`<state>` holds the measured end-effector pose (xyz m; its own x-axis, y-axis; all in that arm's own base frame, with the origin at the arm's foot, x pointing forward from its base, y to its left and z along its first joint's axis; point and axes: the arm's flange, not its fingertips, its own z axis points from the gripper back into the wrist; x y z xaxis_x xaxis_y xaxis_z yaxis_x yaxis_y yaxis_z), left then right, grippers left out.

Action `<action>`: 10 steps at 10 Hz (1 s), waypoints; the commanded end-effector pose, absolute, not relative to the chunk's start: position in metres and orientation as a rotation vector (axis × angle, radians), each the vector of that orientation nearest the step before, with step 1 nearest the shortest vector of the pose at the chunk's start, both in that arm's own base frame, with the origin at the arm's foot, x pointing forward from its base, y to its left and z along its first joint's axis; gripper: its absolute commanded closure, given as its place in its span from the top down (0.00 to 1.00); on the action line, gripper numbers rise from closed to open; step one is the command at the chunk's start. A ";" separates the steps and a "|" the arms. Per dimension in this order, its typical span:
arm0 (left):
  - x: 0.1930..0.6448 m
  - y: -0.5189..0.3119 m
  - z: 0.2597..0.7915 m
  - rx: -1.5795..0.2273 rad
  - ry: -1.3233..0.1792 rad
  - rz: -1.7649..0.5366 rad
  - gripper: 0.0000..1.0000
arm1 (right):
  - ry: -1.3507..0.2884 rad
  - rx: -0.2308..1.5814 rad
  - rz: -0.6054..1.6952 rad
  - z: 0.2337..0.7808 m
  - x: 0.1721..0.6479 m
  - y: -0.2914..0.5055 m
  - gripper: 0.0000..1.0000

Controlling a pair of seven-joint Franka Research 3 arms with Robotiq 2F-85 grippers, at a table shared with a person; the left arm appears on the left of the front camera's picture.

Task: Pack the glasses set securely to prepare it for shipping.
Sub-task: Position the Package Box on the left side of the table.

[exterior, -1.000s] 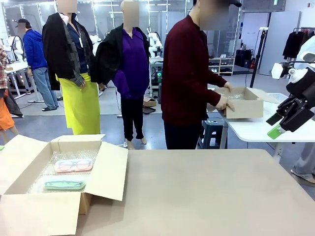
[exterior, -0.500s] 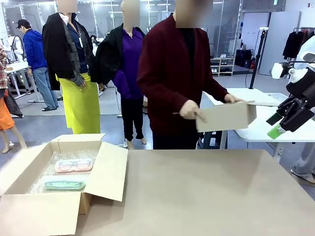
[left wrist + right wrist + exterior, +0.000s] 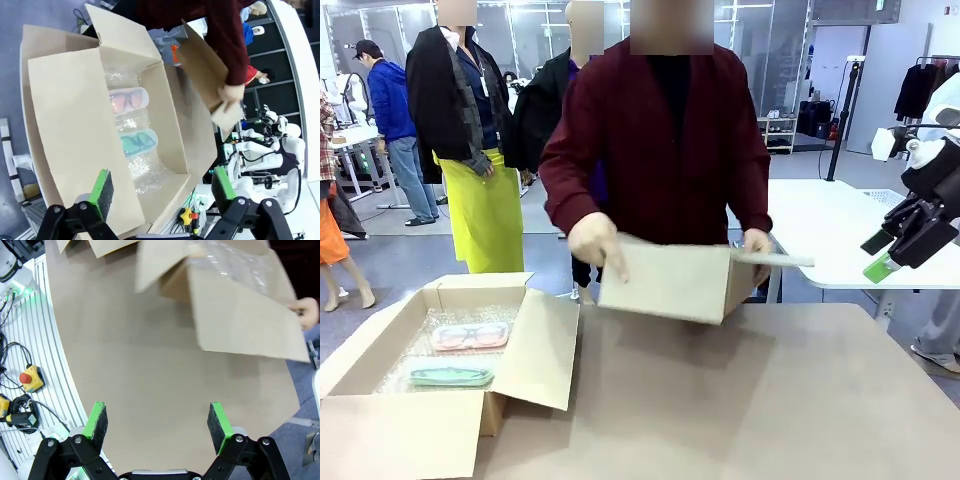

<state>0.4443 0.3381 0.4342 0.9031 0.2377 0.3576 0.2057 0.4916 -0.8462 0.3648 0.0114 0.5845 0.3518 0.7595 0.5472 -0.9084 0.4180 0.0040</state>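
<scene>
Since the earlier frame, the person in the dark red top has turned from the white side table and carried a small open brown cardboard box to the far edge of the large tan worktable, one hand on each end.

Below and ahead of the left gripper sits the large open brown cardboard carton, flaps spread, floor lined with clear bubble wrap. On that lining lie the two items of the glasses set, just beside each other: the translucent pink oblong case, spectacles visible inside, farther from the fingers, and the mint green oblong case nearer.

The left gripper hangs above the carton, jaws wide apart, holding nothing. The right gripper hovers over bare tabletop, jaws equally wide and empty; the small box is ahead of it, well apart.

Assessment: the step in hand appears to be supply of the shipping box. The next move likely calls for the box to settle, then the left gripper descending squarely over one case.
</scene>
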 end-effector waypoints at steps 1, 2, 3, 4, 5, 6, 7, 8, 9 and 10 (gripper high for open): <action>0.447 0.347 0.435 -1.078 -0.463 0.024 1.00 | -0.507 0.328 1.097 0.586 0.363 0.013 1.00; 0.447 0.347 0.435 -1.078 -0.463 0.024 1.00 | -0.507 0.328 1.097 0.586 0.363 0.013 1.00; 0.447 0.347 0.435 -1.078 -0.463 0.024 1.00 | -0.507 0.328 1.097 0.586 0.363 0.013 1.00; 0.447 0.347 0.435 -1.078 -0.463 0.024 1.00 | -0.507 0.328 1.097 0.586 0.363 0.013 1.00; 0.447 0.347 0.435 -1.078 -0.463 0.024 1.00 | -0.507 0.328 1.097 0.586 0.363 0.013 1.00; 0.447 0.347 0.435 -1.078 -0.463 0.024 1.00 | -0.507 0.328 1.097 0.586 0.363 0.013 1.00; 0.447 0.347 0.435 -1.078 -0.463 0.024 1.00 | -0.507 0.328 1.097 0.586 0.363 0.013 1.00; 0.447 0.347 0.435 -1.078 -0.463 0.024 1.00 | -0.507 0.328 1.097 0.586 0.363 0.013 1.00; 0.447 0.347 0.435 -1.078 -0.463 0.024 1.00 | -0.507 0.328 1.097 0.586 0.363 0.013 1.00; 0.447 0.347 0.435 -1.078 -0.463 0.024 1.00 | -0.507 0.328 1.097 0.586 0.363 0.013 1.00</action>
